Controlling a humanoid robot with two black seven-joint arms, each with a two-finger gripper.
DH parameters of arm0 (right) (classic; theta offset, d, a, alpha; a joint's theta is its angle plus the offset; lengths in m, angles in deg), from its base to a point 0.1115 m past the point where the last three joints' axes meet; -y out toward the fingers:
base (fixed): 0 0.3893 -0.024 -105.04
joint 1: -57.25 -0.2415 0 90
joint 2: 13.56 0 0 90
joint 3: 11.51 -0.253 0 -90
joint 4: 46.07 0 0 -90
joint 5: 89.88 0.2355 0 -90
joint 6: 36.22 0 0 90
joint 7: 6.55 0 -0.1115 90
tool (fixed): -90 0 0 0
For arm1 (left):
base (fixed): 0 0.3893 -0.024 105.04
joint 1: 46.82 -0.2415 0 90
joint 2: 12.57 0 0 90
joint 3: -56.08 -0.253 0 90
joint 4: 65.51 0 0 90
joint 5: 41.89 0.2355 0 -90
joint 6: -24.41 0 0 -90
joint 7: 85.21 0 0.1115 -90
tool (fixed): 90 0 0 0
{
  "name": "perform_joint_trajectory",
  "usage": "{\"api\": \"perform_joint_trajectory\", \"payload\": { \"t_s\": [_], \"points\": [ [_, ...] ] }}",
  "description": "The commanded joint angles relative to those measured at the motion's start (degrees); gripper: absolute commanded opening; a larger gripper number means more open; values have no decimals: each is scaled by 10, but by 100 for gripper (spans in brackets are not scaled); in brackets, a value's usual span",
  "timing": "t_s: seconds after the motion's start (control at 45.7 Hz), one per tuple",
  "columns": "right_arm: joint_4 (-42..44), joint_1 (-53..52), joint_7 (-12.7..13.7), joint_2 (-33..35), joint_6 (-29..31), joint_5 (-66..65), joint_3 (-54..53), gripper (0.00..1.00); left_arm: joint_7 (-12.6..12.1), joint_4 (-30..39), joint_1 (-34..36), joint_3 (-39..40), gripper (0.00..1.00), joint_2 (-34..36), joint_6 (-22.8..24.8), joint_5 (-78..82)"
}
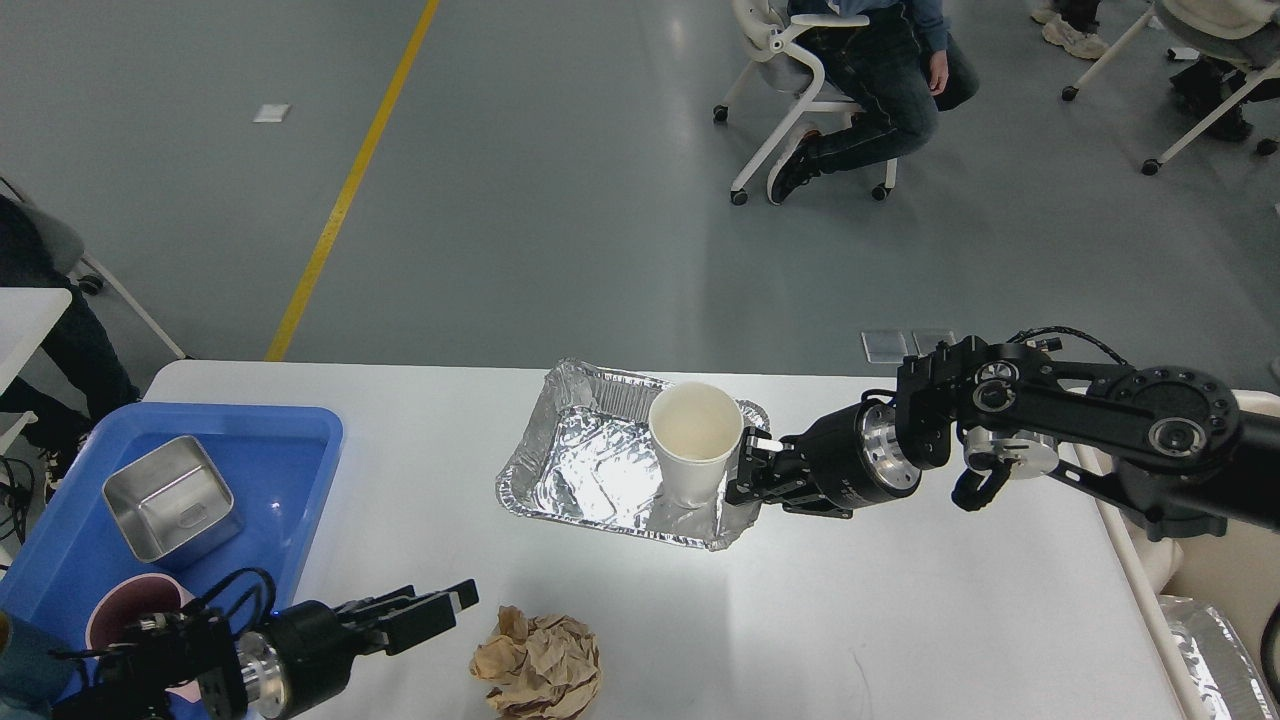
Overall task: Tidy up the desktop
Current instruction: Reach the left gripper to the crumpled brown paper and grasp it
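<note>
Right claw (748, 468) beside cup (694, 440), grip unclear; left claw (440, 606) released. Cup light, crushable: pinch wall gently. Surface (900, 600) cluttered.

One view only, from the robot's head, looking forward and steeply down. The bench (900, 620) fills the lower half, close, its far edge crossing mid-picture and its near edge cut off below. Grey floor (560, 180) lies beyond.

White paper cup (694, 440) sitting in crinkled foil tray (585, 465), just left of right gripper (752, 468); crumpled brown paper ball (540, 665) lying nearer, lower left.
</note>
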Motion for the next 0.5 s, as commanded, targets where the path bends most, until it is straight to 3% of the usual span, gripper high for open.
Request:
{"api": "perform_joint_trajectory", "payload": {
  "t_s": [0.0,0.307,0.35,0.482],
  "points": [
    [0,0,0,2,0,0,0,0,0,-33,13,-36,97,-48,0,22],
    [0,3,0,4,0,0,-2,0,0,-70,25,-82,95,-85,-1,72],
    [0,3,0,4,0,0,-3,0,3,-69,23,-84,88,-87,-2,82],
    [0,3,0,4,-8,0,-3,0,6,-72,26,-102,40,-104,-3,121]
  ]
}}
